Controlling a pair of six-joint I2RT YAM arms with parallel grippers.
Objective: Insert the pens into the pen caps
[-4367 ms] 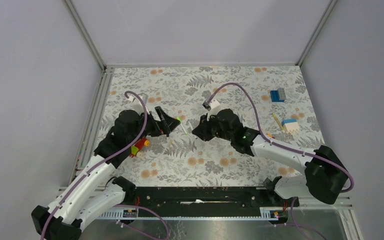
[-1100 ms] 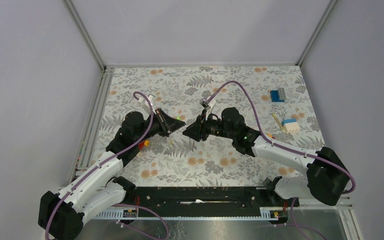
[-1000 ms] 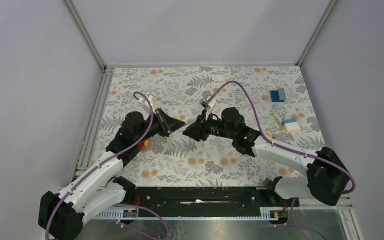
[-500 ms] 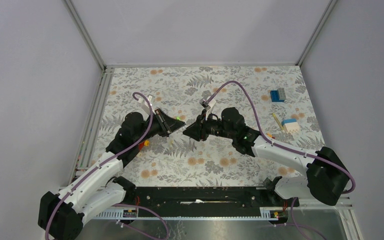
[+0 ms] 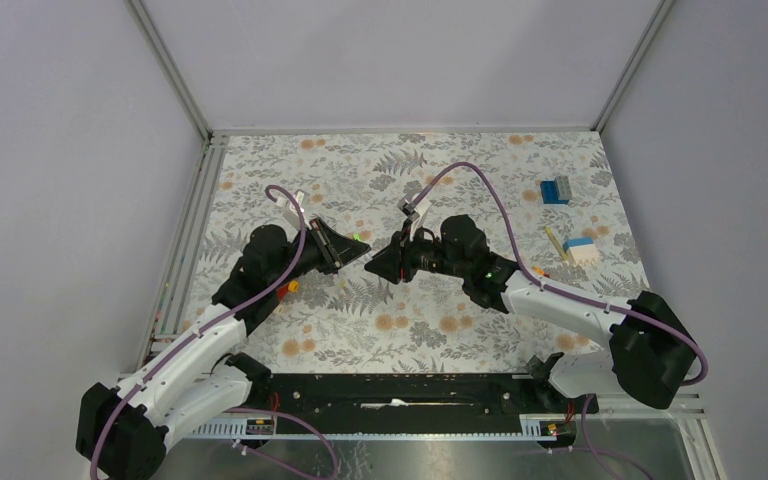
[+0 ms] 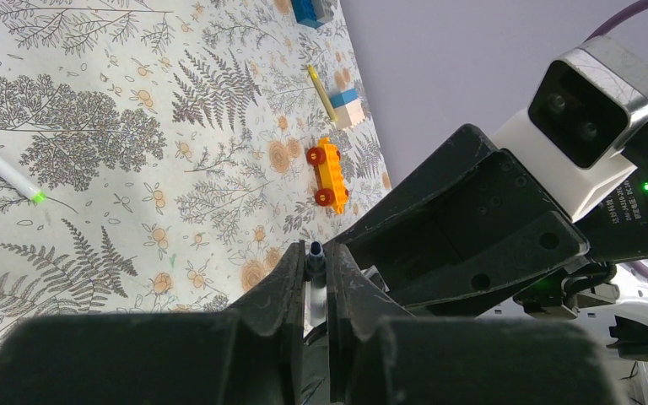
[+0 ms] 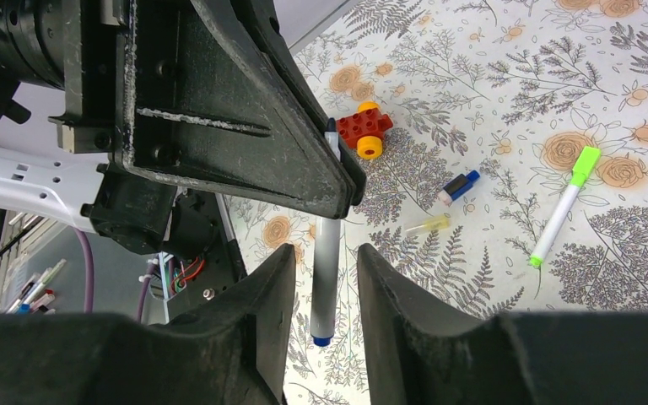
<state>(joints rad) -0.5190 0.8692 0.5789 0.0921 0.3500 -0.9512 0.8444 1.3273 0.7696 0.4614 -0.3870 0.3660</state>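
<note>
L hand point(image 6: 314, 266): you've got it clamped on the thin white-barrelled pen w/ dark blue tip point(image 6: 314, 250), held above the surface.
R hand point(image 7: 325, 253): fingers apart, one each side of that pen's barrel, gaps visible both sides.
Floral-print surface point(image 7: 641, 278): white pen w/ green cap point(image 7: 564, 205) lies flat; small dark blue cap point(image 7: 458, 186) near red-yellow toy brick point(image 7: 369, 128).

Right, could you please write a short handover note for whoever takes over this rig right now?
The left gripper has its jaws shut on the blue-tipped pen.
The right gripper has its jaws open either side of that barrel, not clamping.
On the table: the green-capped pen, a loose blue cap, a yellow pen far right.
Done: the green pen looks capped.
Left: cap the blue pen.
</note>
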